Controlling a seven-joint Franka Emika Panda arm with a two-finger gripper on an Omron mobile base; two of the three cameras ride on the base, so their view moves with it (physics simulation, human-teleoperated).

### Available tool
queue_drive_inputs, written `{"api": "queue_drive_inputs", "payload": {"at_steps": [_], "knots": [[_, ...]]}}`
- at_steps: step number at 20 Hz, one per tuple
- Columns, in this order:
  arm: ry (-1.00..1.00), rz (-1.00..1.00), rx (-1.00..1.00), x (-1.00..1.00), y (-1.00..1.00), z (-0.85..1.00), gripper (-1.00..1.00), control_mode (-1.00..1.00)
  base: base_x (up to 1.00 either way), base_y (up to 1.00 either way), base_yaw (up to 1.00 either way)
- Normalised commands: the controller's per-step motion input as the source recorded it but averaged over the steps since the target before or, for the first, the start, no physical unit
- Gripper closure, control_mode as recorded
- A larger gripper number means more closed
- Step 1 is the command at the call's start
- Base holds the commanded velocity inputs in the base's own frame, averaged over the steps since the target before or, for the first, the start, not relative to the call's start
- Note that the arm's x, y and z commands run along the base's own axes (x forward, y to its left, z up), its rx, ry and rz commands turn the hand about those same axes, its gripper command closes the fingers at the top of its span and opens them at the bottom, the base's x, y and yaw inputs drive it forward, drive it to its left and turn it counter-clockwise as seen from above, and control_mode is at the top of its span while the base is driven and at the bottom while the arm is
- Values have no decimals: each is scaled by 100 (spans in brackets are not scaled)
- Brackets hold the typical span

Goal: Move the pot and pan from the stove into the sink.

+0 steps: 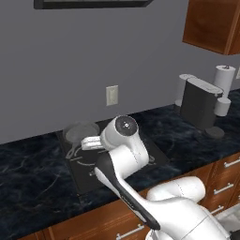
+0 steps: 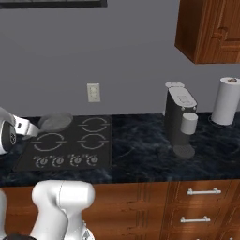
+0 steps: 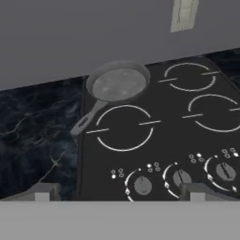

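The pan (image 3: 118, 85) sits on the stove (image 3: 183, 140) — rear left burner, knobs (image 3: 180, 177) in front.

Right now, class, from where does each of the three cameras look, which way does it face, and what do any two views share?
Left base view: behind the arm's left, looking forward and down at the stove; the white arm crosses it.
Right base view: behind its right, facing the stove and coffee machine; arm at lower left.
Hand view: on the hand, looking down at the pan; open gripper below.
All share stove and pan.
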Motion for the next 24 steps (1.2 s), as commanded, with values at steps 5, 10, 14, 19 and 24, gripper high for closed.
{"api": "queue_drive_inputs", "payload": {"at_steps": [5, 10, 14, 19, 24], "knots": [[0, -16, 4, 51, 48, 0, -100, -100, 0, 0, 0], [2, -14, 3, 50, 42, 0, -100, -100, 0, 0, 0], [4, -7, 2, 39, 21, 0, -100, -100, 0, 0, 0], [4, 0, 1, 6, 0, 0, -100, -100, 0, 0, 0], [21, 0, 9, 20, 0, 0, -100, -100, 0, 0, 0]]}}
